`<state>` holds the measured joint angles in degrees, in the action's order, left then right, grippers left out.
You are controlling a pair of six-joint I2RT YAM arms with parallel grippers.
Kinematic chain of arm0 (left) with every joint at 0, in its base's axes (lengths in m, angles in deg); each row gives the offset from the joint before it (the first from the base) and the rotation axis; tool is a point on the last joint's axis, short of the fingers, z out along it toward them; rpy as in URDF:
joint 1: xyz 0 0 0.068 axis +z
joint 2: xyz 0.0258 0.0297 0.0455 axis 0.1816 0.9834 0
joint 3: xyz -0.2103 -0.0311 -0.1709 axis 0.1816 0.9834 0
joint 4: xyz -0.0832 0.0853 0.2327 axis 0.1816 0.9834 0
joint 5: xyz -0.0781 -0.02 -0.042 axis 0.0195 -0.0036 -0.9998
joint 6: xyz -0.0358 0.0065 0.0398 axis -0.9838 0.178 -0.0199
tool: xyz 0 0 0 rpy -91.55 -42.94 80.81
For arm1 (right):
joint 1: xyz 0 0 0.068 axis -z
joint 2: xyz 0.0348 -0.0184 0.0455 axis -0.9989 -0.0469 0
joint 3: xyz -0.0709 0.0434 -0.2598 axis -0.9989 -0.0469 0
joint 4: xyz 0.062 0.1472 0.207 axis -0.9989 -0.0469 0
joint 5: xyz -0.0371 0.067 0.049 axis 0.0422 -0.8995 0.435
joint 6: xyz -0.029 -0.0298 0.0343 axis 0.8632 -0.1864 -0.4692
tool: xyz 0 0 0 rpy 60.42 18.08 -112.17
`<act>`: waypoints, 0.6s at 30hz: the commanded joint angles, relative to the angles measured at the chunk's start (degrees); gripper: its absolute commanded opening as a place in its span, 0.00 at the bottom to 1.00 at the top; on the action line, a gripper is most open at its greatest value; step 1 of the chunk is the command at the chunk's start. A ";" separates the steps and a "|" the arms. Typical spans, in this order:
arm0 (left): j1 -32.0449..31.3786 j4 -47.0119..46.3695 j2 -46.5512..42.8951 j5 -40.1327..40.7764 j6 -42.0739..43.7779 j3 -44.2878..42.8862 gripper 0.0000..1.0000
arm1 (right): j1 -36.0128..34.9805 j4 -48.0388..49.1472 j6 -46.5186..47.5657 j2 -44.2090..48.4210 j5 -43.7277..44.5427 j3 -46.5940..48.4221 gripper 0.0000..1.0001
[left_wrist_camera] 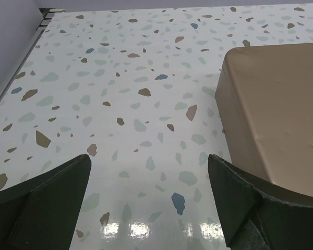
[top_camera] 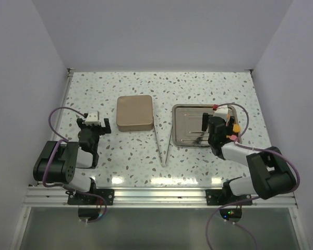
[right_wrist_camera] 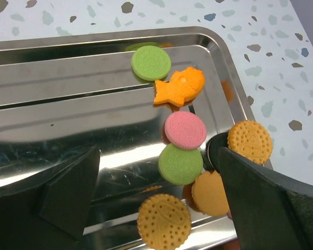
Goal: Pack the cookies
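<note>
The tray lies under the right gripper, jaws apart — its cookies, round green, pink and tan discs, string away beside the right finger; an orange fish lies crosswise, head rightward. Left gripper gapes too.

black-and-white arms, looping purple cables, dark jaws.

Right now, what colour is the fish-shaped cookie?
Orange: the fish-shaped cookie shows best in the right wrist view.
</note>
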<state>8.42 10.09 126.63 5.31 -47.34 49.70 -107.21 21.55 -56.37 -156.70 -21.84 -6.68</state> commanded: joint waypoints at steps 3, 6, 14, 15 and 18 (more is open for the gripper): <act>-0.24 -4.96 0.29 0.52 1.44 -1.05 1.00 | 4.86 17.15 3.29 -4.15 -7.65 -1.03 0.99; -0.24 -4.88 0.29 0.52 1.44 -1.05 1.00 | 8.73 21.62 3.48 -6.51 -15.20 -1.90 0.99; -0.24 -4.96 0.29 0.52 1.44 -0.96 1.00 | 12.61 30.51 5.49 -11.10 -26.29 -4.28 0.99; -0.24 -4.96 0.29 0.52 1.52 -1.05 1.00 | 12.61 30.26 5.49 -11.01 -26.29 -4.36 0.99; -0.24 -4.88 0.29 0.52 1.53 -1.05 1.00 | 12.60 30.43 5.49 -10.92 -26.29 -4.54 0.99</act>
<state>8.40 9.89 126.66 5.31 -47.34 49.70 -94.58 46.51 -51.97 -168.27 -46.23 -11.18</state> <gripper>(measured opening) 0.997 0.986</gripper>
